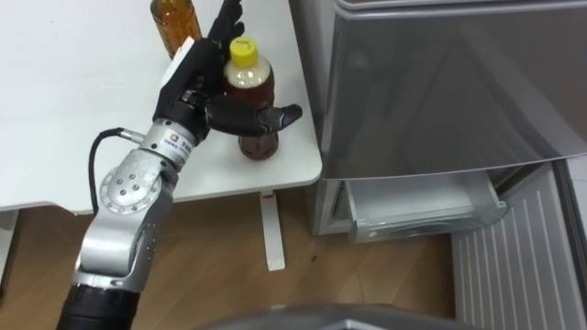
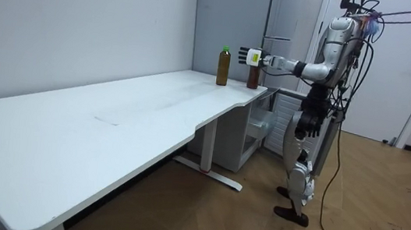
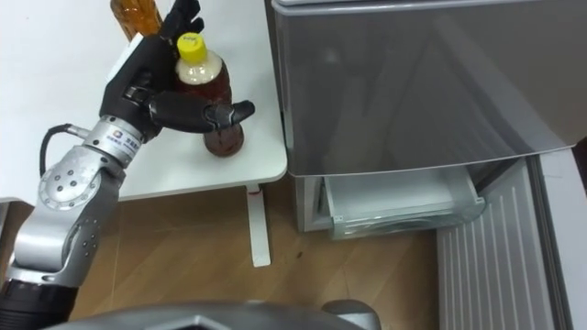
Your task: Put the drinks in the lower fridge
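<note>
Left hand [image 1: 191, 75] spread wide around yellow-capped tea bottle [image 1: 250, 85], amber bottle [image 1: 174, 23] at eleven o'clock, cap print illegible.

Two bottles stood on the table [image 1: 73, 110] near the corner next to the fridge [image 1: 440, 82]. The nearer bottle [image 1: 249, 84] was close to the front edge, and the farther bottle [image 1: 174, 23] was behind it, to its left and apart from it. The fridge stood just right of the table, its lower drawer [image 1: 422, 206] jutting out beneath the upper door. The left hand [image 1: 194, 78] sat at the nearer bottle, fingers [image 1: 225, 16] behind it and thumb across its front. The robot stood before the table's end and the fridge.
</note>
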You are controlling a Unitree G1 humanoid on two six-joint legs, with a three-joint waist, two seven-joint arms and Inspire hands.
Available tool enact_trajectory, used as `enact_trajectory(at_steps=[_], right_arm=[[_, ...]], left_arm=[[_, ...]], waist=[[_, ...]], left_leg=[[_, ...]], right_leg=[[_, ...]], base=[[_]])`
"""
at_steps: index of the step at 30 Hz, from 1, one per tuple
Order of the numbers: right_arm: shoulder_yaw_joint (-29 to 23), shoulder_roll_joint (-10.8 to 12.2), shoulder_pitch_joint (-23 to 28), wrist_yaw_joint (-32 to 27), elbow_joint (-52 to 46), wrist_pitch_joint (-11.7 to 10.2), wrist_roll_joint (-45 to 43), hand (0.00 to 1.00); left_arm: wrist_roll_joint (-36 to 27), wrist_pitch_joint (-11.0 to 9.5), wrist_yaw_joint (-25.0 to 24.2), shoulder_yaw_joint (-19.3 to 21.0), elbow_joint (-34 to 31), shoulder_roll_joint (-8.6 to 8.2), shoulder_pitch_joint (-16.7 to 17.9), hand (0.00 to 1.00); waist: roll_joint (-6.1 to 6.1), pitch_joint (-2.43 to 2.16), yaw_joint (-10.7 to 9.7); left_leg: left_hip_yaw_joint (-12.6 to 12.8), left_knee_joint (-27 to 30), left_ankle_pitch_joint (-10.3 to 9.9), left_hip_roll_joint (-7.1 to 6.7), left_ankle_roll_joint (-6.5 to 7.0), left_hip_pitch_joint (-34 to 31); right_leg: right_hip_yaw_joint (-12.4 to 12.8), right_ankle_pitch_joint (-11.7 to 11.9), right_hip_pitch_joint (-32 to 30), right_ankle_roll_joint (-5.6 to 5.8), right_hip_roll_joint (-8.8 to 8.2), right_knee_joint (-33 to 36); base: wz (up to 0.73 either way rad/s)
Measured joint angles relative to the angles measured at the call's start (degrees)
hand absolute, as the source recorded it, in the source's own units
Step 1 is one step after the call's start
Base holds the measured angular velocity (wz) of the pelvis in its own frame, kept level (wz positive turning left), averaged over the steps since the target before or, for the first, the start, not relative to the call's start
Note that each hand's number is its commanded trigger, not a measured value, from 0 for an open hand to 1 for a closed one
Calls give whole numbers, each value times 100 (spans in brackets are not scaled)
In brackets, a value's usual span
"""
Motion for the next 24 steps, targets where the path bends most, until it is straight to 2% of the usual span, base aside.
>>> enact_trajectory(at_steps=[1,2,3,4,6,12,17,24], right_arm=[[0,0,0,8,0,0,0,0],[0,0,0,21,-1,0,0,0],[-2,0,0,32,-2,0,0,0],[-2,0,0,35,-4,0,0,0],[-3,0,3,36,-7,0,-3,0],[-5,0,41,41,-34,16,-2,0],[-5,1,39,83,-98,48,-1,0],[-5,1,45,128,-110,53,-1,0]], left_arm=[[0,0,-1,0,0,0,0,0],[0,0,-2,0,0,0,0,11],[2,0,-2,0,1,-1,0,59],[2,0,-2,0,1,-1,0,100],[3,0,-1,0,3,-2,0,100],[1,0,-1,-1,25,-11,0,100],[0,0,-23,-20,360,-30,0,100],[-15,0,-59,-99,430,-37,-1,100]], waist=[[0,0,0],[0,0,-1],[-5,2,-4],[-8,4,-4],[-29,14,-9],[-72,7,-11],[-53,-13,-9],[-34,-28,-10]], left_leg=[[0,0,0,0,0,0],[0,1,0,0,0,-1],[0,0,0,0,0,0],[0,1,0,0,0,0],[2,1,0,0,0,0],[10,-3,0,0,0,-3],[17,-1,0,0,0,1],[16,-3,0,0,0,6]], right_leg=[[0,0,-1,0,0,0],[0,0,-1,0,0,0],[0,0,-2,0,0,0],[1,0,-2,0,0,0],[3,0,-4,0,1,1],[7,0,-11,0,6,-1],[7,0,-9,0,-1,-1],[9,0,-9,0,1,-1]], base=[[0],[0],[0],[0],[0],[0],[0],[0]])
